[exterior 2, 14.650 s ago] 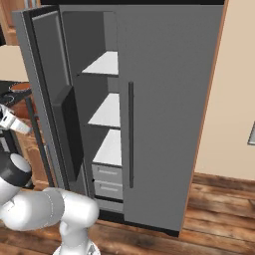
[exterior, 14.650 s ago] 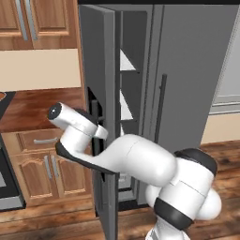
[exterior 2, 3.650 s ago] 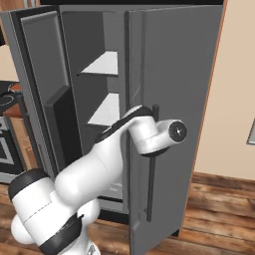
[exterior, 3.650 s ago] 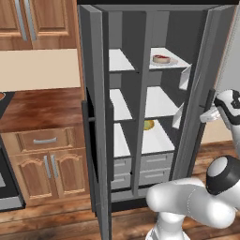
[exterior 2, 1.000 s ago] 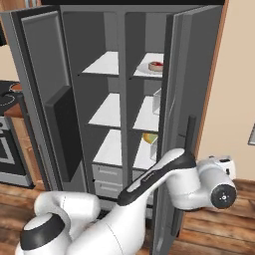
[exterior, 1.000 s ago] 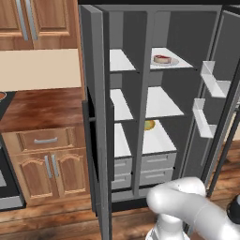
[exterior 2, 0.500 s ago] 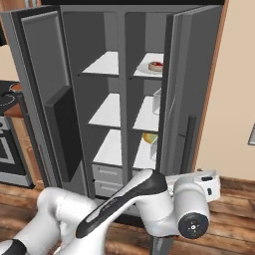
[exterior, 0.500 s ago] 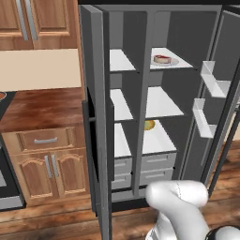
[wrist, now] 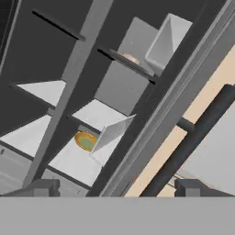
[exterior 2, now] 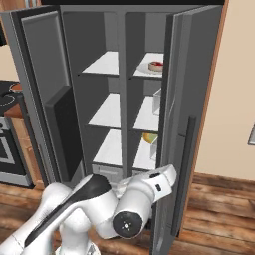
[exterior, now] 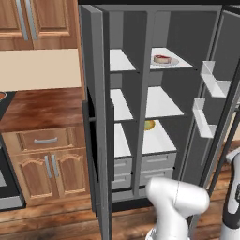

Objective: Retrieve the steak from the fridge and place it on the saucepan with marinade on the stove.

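The fridge (exterior: pixel 140 93) stands with both doors swung open, showing white shelves on either side of a grey centre divider and grey drawers (exterior: pixel 143 164) at the bottom. On the top right shelf lies the steak (exterior: pixel 162 59), resting on a pale plate (exterior: pixel 173 61); from the right base view it shows as a red patch (exterior 2: pixel 156 65) just behind the edge of the right door (exterior 2: pixel 187 119). Lower down, on the right side, sits a small yellowish round food item (exterior: pixel 149 124) (the hand view catches it too (wrist: pixel 86 140), beside a white door bin (wrist: pixel 110 137)). The other shelves are bare white.

The right door carries two white bins (exterior: pixel 213 84) on its inner face, and its long dark handle (exterior 2: pixel 182 174) faces outward. To the left of the fridge are wooden cabinets (exterior: pixel 44 159), a dark wood counter (exterior: pixel 42 110), and a corner of the stove (exterior 2: pixel 7 99).

The gripper (wrist: pixel 114 187) hangs low in front of the right door, its fingertips (wrist: pixel 41 187) spread wide with nothing between them. The white arm folds low before the drawers, between the two open doors.
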